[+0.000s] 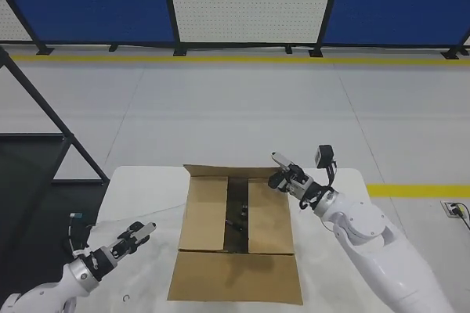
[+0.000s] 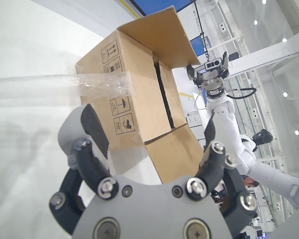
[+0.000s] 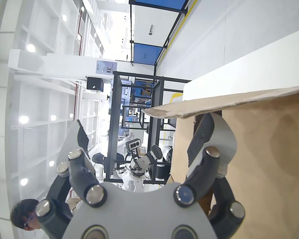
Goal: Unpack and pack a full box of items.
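1. White table (image 1: 141, 188) is bearing the whole set-up, with grey floor (image 1: 219, 102) and blue screens (image 1: 94, 19) lying beyond it.
2. Left gripper (image 1: 139, 232) is hovering low over the table's left part, well apart from the box. Its fingers are standing spread and are holding nothing.
3. Clear tape strip (image 2: 102, 83) is trailing loose off the box's left wall, toward the left gripper.
4. Cardboard box (image 1: 219, 211) is sitting mid-table. Far flap (image 1: 227, 170) is standing up and near flap (image 1: 235, 278) is lying folded outward. Left inner flap (image 1: 205, 213) and right inner flap (image 1: 268, 215) are lying nearly flat over the opening, leaving a narrow gap.
5. Items (image 1: 239, 215) are showing as small dark shapes through that gap, too small to identify. They are sitting inside the box, so unpacking is judged barely begun.
6. Right gripper (image 1: 282, 168) is hanging at the box's far right corner, released and empty. One finger (image 3: 201, 133) is sitting close under a cardboard edge.
7. Hazards, judged:
   - A finger catching a flap could be dragging or tipping the unheld box.
   - The loose tape could be sticking to a gripper pad.
   - Reaching through the narrow gap could be crushing the inner flaps onto the items.
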Available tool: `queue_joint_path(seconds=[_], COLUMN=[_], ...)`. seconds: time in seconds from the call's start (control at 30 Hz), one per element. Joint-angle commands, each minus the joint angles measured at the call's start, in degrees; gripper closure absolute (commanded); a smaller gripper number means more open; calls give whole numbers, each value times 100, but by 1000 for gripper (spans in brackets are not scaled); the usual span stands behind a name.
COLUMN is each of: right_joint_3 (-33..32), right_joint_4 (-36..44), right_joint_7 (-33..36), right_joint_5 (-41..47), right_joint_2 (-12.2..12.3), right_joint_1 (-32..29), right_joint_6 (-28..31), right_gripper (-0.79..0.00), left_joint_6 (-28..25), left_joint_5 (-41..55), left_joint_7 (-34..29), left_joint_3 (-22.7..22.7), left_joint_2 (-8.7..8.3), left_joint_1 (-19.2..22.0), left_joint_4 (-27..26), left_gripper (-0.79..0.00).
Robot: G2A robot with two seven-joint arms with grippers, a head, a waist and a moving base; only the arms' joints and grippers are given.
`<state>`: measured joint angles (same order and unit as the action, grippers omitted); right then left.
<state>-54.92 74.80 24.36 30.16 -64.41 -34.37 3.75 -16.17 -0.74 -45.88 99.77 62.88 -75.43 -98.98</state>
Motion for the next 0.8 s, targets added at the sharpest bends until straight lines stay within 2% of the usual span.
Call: queue_joint_path(seconds=[0.0, 0.13, 0.4, 0.77], right_joint_3=[40, 348, 789, 1452], right_joint_4=[-113, -566, -1813, -3284], right_joint_7=[-456, -1310, -1428, -1507], right_joint_5=[163, 48, 708, 470], right_joint_2=[-73, -300, -787, -1411], right_joint_1=[67, 468, 1147, 1797], right_joint_6=[-117, -190, 188, -29], right_gripper=[-785, -785, -785, -785], left_joint_6=[0, 0, 0, 0], left_joint_5=[0, 0, 0, 0], left_joint_7=[0, 0, 0, 0], left_joint_3=[0, 0, 0, 0], left_joint_2=[0, 0, 0, 0], left_joint_1=[0, 0, 0, 0], left_joint_4=[0, 0, 0, 0], left_gripper=[-785, -785, -785, -785])
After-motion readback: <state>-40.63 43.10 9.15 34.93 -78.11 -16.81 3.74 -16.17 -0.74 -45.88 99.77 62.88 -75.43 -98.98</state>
